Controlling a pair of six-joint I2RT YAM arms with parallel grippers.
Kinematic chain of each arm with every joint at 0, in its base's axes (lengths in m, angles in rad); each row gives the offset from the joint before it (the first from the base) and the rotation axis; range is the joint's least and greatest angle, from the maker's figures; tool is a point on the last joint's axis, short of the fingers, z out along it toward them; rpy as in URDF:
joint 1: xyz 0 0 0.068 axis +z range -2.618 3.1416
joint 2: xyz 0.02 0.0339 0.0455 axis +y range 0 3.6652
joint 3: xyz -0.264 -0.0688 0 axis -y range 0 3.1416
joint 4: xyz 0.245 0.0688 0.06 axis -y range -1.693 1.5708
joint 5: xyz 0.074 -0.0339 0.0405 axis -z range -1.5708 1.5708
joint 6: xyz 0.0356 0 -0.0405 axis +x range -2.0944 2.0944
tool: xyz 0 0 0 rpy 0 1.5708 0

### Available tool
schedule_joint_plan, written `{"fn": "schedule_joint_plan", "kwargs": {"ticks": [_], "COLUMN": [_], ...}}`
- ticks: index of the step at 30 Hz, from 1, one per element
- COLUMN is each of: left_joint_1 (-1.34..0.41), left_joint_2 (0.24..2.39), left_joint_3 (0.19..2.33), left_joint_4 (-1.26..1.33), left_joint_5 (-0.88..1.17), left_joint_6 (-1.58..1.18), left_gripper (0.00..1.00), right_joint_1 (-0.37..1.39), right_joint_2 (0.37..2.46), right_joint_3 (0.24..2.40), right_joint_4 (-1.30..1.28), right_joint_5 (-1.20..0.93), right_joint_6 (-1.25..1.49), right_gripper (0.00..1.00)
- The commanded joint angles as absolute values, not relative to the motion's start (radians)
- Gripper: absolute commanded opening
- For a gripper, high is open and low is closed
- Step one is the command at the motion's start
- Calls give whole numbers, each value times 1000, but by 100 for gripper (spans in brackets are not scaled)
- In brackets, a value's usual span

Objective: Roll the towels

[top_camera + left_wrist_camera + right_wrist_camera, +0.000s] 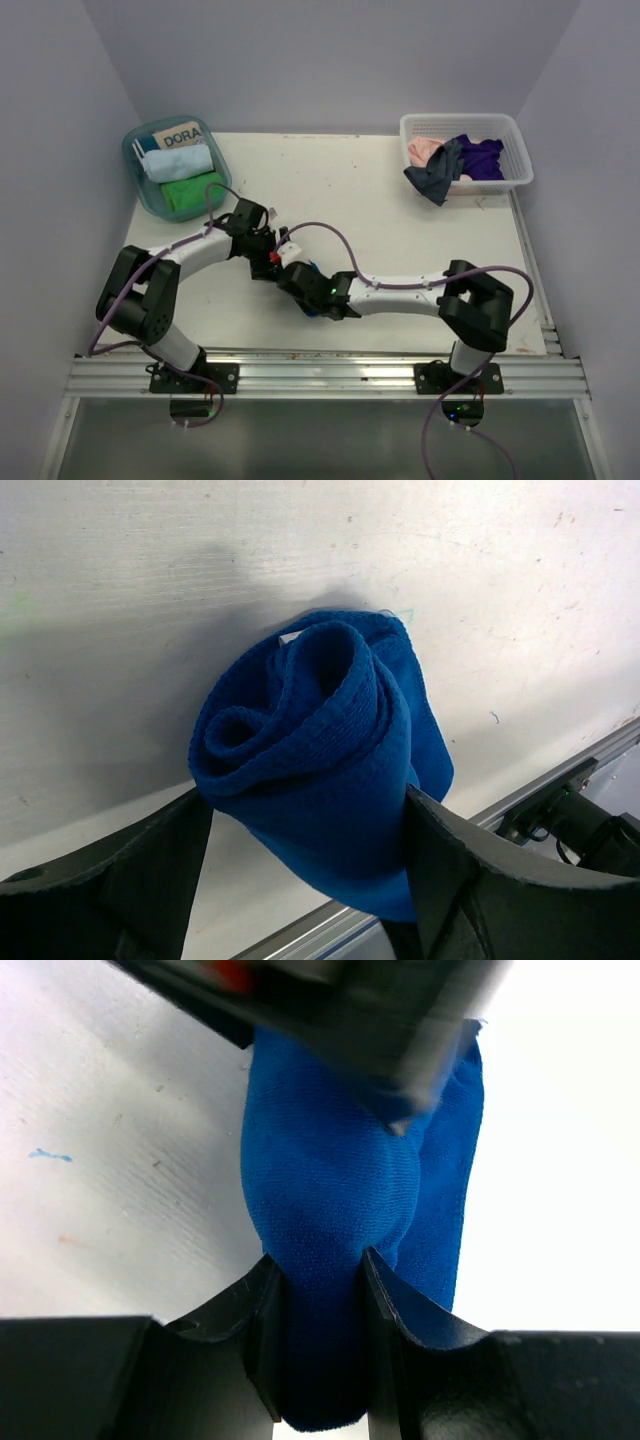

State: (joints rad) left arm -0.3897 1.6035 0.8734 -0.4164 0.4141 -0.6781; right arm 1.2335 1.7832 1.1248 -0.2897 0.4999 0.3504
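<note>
My right gripper (pixel 318 1260) is clenched across the soft royal blue towel roll (pixel 330 1180) — light and springy, I judge, best pinched over all layers. My left gripper (pixel 305 805) flanks it; gripping or released, I cannot tell. The roll is by the white tabletop's (pixel 420 220) near edge, about midway.

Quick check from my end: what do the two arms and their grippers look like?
Left arm and right arm: white links, black joints, trailing purple cables. Left gripper and right gripper: matte black wedge fingers. Green light on right wrist.

right claw (pixel 320 1260) pinching blue towel (pixel 330 1180), white table (pixel 120 1160)
</note>
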Motion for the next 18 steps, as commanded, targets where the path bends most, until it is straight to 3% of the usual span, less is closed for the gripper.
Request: {"fn": "schedule_joint_plan", "kwargs": {"ticks": [1, 11, 18], "left_joint_1": [-394, -394, -397], "left_joint_2": [1545, 1545, 1571], "left_joint_3": [908, 896, 850], "left_joint_4": [-426, -397, -328], "left_joint_5": [400, 433, 477], "left_joint_6": [-698, -699, -721], "left_gripper": [77, 98, 99], "right_joint_1": [1140, 1008, 934], "right_joint_2": [1663, 1614, 1629], "right_joint_3": [1008, 870, 793], "right_joint_4": [-108, 78, 213], "right_joint_5": [238, -47, -201], "right_joint_6": [428, 541, 641], "right_gripper": [24, 25, 24]}}
